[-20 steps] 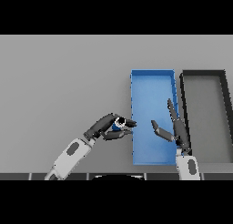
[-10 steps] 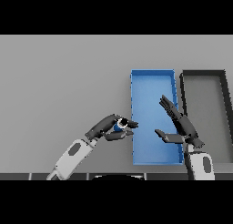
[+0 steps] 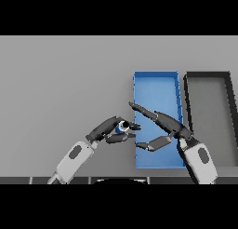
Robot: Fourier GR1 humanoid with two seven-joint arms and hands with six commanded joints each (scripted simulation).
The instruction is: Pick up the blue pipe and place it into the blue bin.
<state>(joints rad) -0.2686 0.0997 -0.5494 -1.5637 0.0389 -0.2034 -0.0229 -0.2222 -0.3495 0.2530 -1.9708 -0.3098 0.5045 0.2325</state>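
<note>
The blue pipe (image 3: 122,126) is a short piece with a pale ring end, held in my left hand (image 3: 111,128), whose fingers and thumb are curled round it just left of the blue bin's near left edge. The blue bin (image 3: 156,79) is a long rectangular tray right of centre, running away from me. My right hand (image 3: 162,125) hovers over the bin's near half, fingers straight and pointing left toward the pipe, thumb spread below. Its fingertips reach close to the pipe without touching it.
A dark grey bin (image 3: 209,77) of the same shape stands directly right of the blue bin. The grey table (image 3: 60,84) stretches wide to the left and back.
My right hand has swung left and lower, from upright over the bin's right side to stretched across the bin toward the pipe. The left hand with the pipe has barely moved.
</note>
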